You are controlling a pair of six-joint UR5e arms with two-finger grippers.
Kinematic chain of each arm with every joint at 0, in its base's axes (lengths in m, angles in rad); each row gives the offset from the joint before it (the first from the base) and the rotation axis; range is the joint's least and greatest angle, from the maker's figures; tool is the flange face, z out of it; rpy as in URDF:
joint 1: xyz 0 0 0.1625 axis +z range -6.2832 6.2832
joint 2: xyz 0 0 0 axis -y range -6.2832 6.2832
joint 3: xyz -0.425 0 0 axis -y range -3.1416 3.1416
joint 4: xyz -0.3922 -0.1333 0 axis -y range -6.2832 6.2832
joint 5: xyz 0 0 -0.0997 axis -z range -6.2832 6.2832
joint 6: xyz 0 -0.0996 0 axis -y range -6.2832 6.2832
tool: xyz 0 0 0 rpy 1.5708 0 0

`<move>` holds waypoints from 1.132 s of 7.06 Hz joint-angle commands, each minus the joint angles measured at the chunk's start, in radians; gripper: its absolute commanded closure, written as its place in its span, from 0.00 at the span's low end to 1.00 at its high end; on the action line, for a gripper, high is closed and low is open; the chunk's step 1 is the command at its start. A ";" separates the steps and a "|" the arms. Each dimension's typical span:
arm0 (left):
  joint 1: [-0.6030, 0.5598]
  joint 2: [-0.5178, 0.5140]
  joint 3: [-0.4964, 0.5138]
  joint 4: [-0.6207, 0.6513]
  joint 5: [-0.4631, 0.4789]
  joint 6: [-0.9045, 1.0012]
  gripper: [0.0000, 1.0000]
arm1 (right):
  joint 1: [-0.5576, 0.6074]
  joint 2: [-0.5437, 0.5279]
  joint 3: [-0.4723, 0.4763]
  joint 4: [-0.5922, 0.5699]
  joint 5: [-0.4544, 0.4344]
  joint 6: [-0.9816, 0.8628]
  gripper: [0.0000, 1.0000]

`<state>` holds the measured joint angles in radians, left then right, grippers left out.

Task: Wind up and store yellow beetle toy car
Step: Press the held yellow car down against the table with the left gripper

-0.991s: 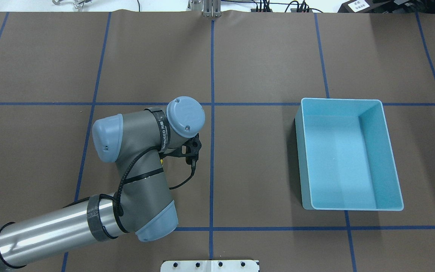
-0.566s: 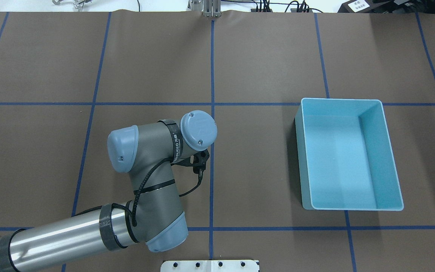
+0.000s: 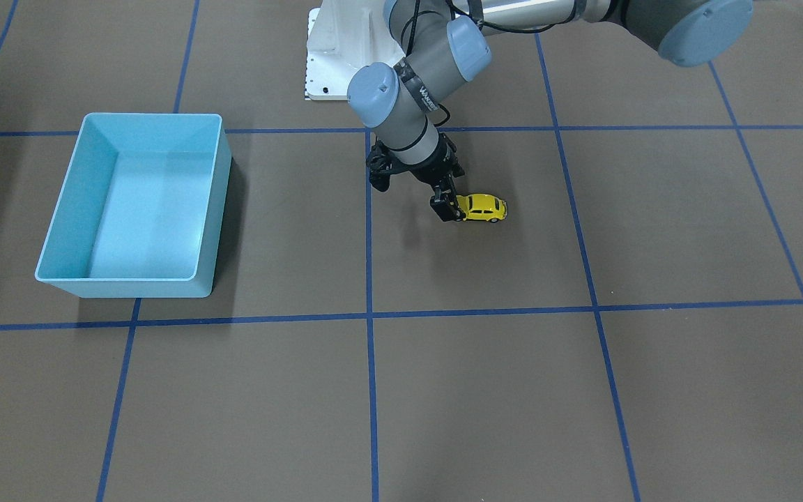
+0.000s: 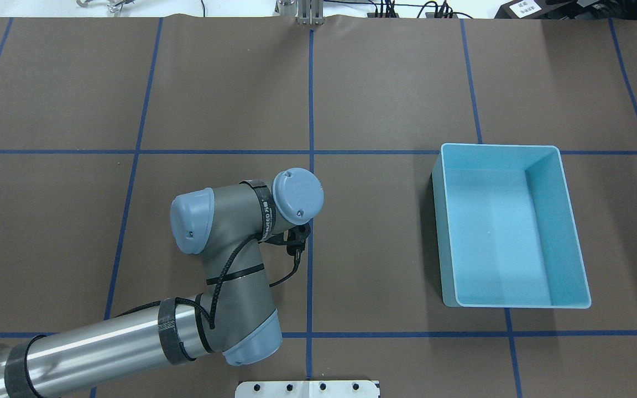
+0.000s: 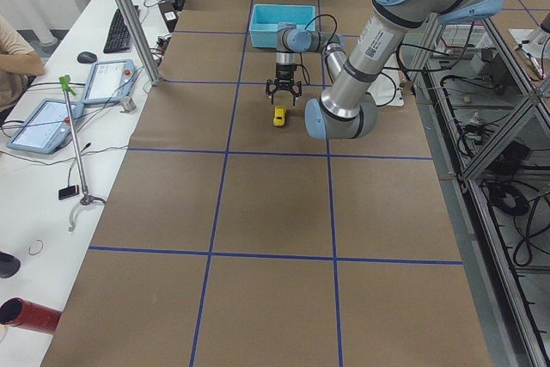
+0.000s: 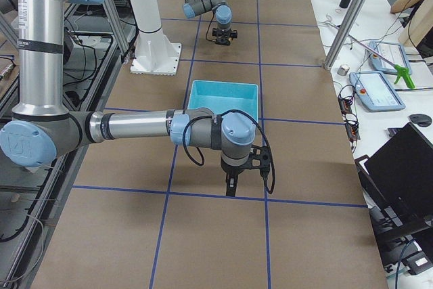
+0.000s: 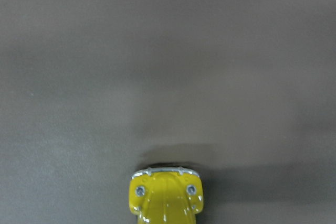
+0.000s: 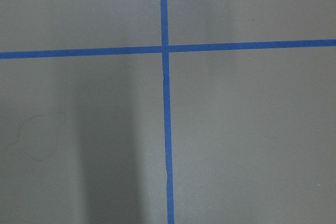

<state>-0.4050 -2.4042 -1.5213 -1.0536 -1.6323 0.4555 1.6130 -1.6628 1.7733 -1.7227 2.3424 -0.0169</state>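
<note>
Storing's not done yet: yellow beetle toy car [image 3: 485, 208] sits on the surface [image 3: 485, 390], well to the robot's left of the light blue bin [image 3: 70, 209], left claw [image 3: 446, 208] just beside its end, wide open.

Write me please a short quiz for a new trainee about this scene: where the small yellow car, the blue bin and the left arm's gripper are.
1. Short answer: on what does the yellow beetle toy car stand?
2. True or false: the light blue bin holds the car.
3. Choose one: the left gripper is A. low, at one end of the car; B. over the bin; C. raised far above the car.

Key:
1. On the brown table, on its wheels.
2. False: the bin is empty and the car is apart from it.
3. A.
</note>
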 commanded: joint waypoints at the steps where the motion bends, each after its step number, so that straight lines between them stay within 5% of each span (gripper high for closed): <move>1: 0.000 -0.003 0.019 -0.045 0.053 -0.001 0.02 | 0.002 0.000 0.000 0.000 0.000 0.000 0.00; 8: 0.000 0.007 0.046 -0.075 0.054 -0.005 0.05 | 0.002 0.000 -0.002 0.000 0.000 -0.002 0.00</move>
<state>-0.4050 -2.3981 -1.4802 -1.1225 -1.5783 0.4498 1.6152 -1.6628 1.7724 -1.7226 2.3424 -0.0182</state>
